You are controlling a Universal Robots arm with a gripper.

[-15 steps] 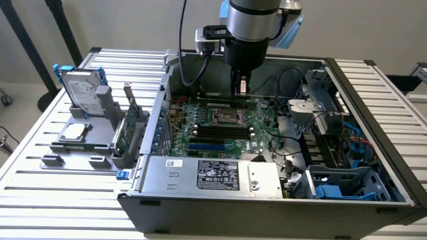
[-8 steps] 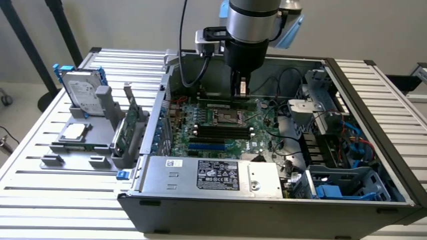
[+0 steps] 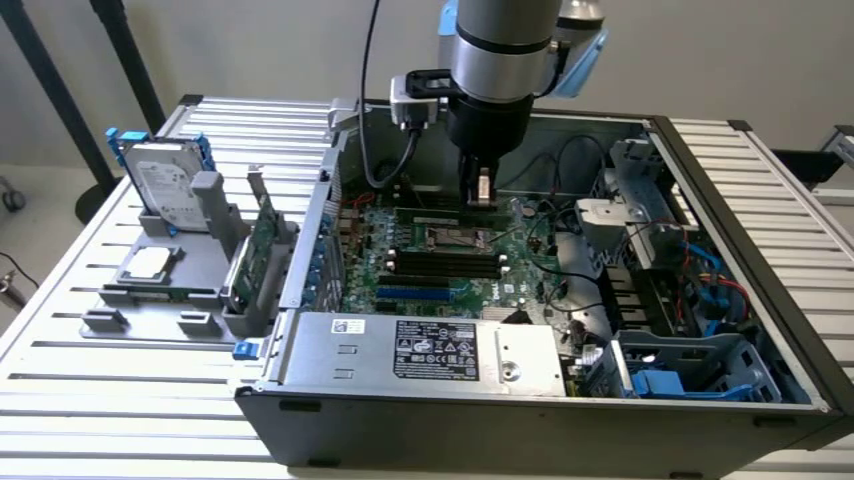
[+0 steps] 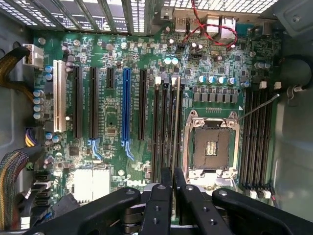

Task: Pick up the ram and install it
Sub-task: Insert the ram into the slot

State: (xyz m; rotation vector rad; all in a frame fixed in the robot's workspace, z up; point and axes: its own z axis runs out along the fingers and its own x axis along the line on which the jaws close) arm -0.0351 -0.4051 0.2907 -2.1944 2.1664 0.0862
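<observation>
Exterior view, starting at its left: a grey rack [image 3: 100, 322] sits on the slatted surface [image 3: 107, 400]. The hard drive [image 3: 167, 185] is at its back and the expansion card [image 3: 260, 250] is just beside it. Further right lies the open computer case [image 3: 534, 410]. The pincer [image 3: 482, 198] hangs inside the case above the motherboard [image 3: 427, 290], its fingers on the ram. In the wrist view its fingers [image 4: 159, 196] are drawn almost together with the ram gripped between them, over the black slots [image 4: 164, 127] beside the socket [image 4: 210, 144].
</observation>
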